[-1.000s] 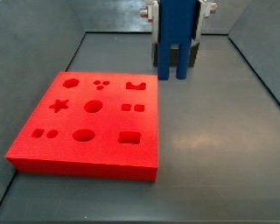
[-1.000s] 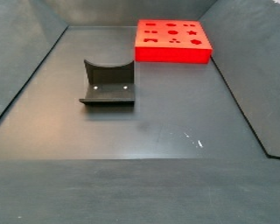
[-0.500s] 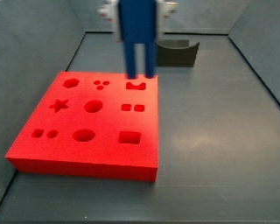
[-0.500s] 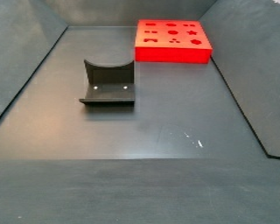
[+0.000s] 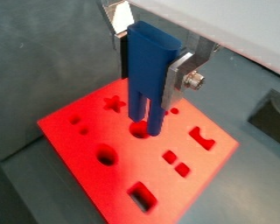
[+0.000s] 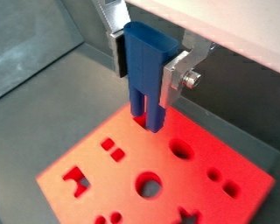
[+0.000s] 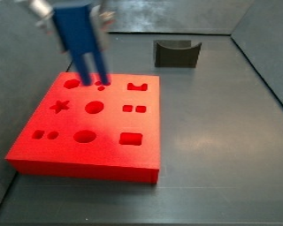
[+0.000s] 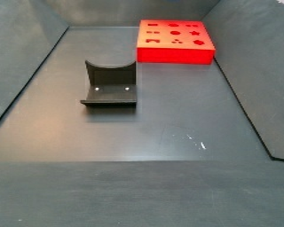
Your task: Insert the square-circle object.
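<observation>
Hand [image 5: 150,66] pinching blue square-circle object [image 7: 82,40]; shifted across from right edge to over red block's [image 7: 109,141] far-left corner vs 1 s ago. Prongs hover above holes, not yet inserted. Alignment w/ slot pending.

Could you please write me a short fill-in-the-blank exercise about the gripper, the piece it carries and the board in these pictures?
1. The gripper is shut on a ____ piece.
2. In a side view that piece hangs over the ____ board.
3. The fixture stands on the floor ____ the board.

Missing words: blue; red; beyond
</observation>
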